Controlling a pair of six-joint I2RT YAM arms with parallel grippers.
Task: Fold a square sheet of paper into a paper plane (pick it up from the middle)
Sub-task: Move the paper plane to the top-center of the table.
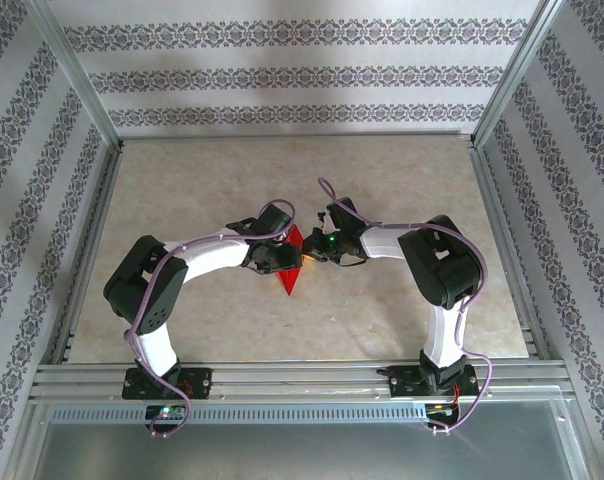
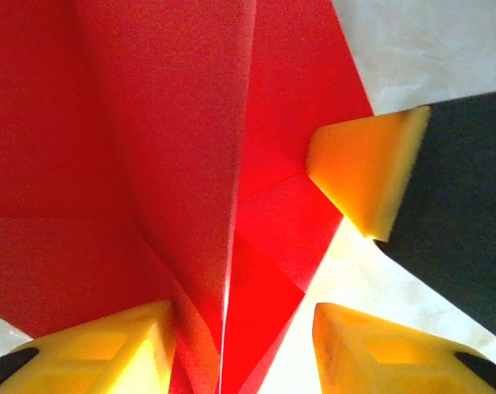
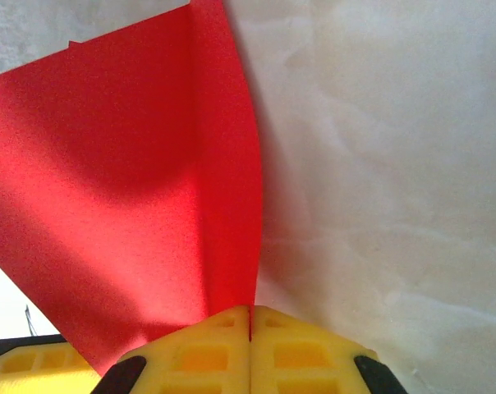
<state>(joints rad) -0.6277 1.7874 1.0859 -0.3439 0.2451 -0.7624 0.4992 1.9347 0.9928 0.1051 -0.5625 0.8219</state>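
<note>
Marble-look tabletop (image 1: 402,180); right gripper (image 3: 250,322) clamped on folded red paper (image 1: 291,268), likely steadying it upright while left gripper (image 2: 241,327), jaws parted, straddles the crease.

red paper (image 2: 149,164): matt, smooth | right fingers (image 3: 207,353): matt plastic | table (image 1: 282,170): smooth, marbled | frame (image 1: 302,375): brushed metal

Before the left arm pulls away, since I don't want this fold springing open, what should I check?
1. Right fingers shut on the red paper's folded edge: ok.
2. Left fingers apart, straddling the crease: ok.
3. Left and right fingers not touching each other: ok.
4. Paper untorn where visible: ok.
5. Paper's lower tip resting on the table: cannot tell.
</note>
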